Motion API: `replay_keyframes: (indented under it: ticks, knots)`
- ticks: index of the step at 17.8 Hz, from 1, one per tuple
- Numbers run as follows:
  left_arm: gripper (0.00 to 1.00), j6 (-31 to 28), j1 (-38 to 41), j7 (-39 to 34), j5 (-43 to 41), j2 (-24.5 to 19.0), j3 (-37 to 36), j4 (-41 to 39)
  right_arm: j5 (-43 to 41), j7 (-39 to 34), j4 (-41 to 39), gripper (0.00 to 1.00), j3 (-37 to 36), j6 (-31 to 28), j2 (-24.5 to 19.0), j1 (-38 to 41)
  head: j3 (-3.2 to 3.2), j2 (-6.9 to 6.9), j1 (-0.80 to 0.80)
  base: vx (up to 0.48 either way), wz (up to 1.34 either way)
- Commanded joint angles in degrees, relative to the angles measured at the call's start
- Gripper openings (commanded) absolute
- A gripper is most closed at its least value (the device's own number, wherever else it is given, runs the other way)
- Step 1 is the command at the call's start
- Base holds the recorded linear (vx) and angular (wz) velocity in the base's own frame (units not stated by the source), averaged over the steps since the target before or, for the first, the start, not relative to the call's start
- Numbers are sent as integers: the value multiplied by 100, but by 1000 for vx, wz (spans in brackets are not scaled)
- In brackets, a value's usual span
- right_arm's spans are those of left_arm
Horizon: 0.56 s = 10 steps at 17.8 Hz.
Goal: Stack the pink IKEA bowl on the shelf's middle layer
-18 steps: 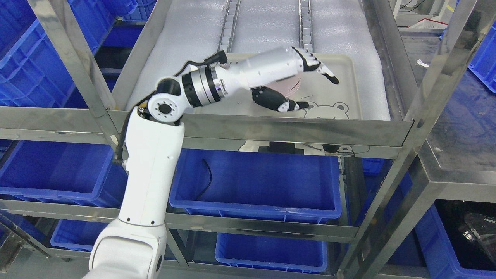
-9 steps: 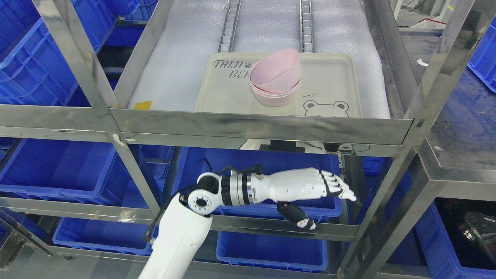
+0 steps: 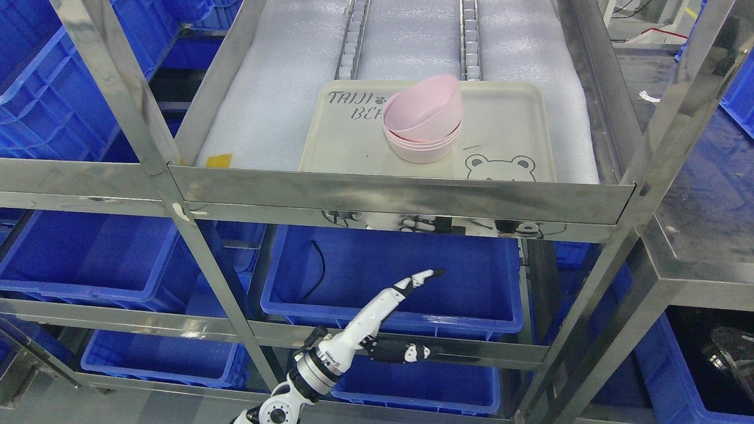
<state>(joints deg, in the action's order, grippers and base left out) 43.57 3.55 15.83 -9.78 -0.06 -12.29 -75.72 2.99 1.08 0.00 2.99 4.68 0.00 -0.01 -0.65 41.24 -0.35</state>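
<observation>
Pink bowl [image 3: 425, 106]: smooth matte plastic, round, seated tilted atop a nested stack of like bowls [image 3: 422, 147] at centre of a cream bear-print tray [image 3: 506, 118]; stacking judged done bar the top bowl settling level. Tray lies on white foam sheet [image 3: 283, 88] lining the steel shelf [image 3: 400, 194]. Left hand [image 3: 392, 335], bottom centre, fingers extended, holding nothing, before blue bins [image 3: 471, 282].
</observation>
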Motion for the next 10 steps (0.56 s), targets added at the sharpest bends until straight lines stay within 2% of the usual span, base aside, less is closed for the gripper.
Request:
replay_keyframes:
  ticks: [1, 5, 10]
  knots:
    - [99, -734, 436, -1363, 808, -94, 667, 462, 0, -2, -100, 100, 0, -2, 100, 18, 0, 0, 0, 18, 35]
    - [99, -1771, 375, -1407, 1285, -94, 641, -249, 0, -2, -100, 100, 0, -2, 100, 27, 0, 0, 0, 13, 9]
    - [99, -1940, 339, -1407, 1285, -94, 597, -506, 0, -2, -100, 100, 0, -2, 100, 27, 0, 0, 0, 0, 0]
